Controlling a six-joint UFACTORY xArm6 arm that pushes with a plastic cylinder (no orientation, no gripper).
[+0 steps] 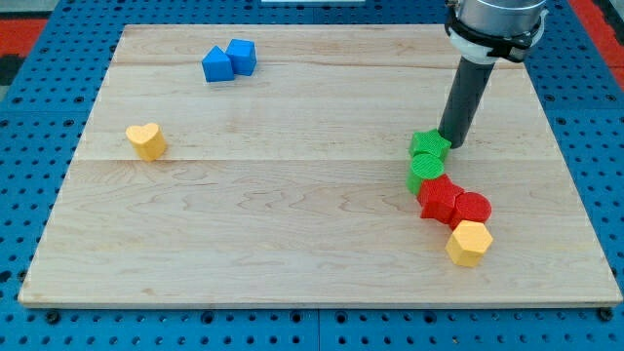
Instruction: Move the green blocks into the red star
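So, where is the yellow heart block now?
The yellow heart block lies alone at the view's left on the wooden board, below the two blue blocks and far from my tip.

Pale smooth wooden board (292,224) with visible grain, matt dark rod (466,97), blue perforated metal-looking base (29,117)

No readable text, labels, brands, numbers or signs anywhere. Tabletop (292,224) bare wood grain, unmarked. Blocks plain-coloured, unprinted. Rod dark, arm housing silver-grey, unlettered. Blue pegboard surround shows holes only.
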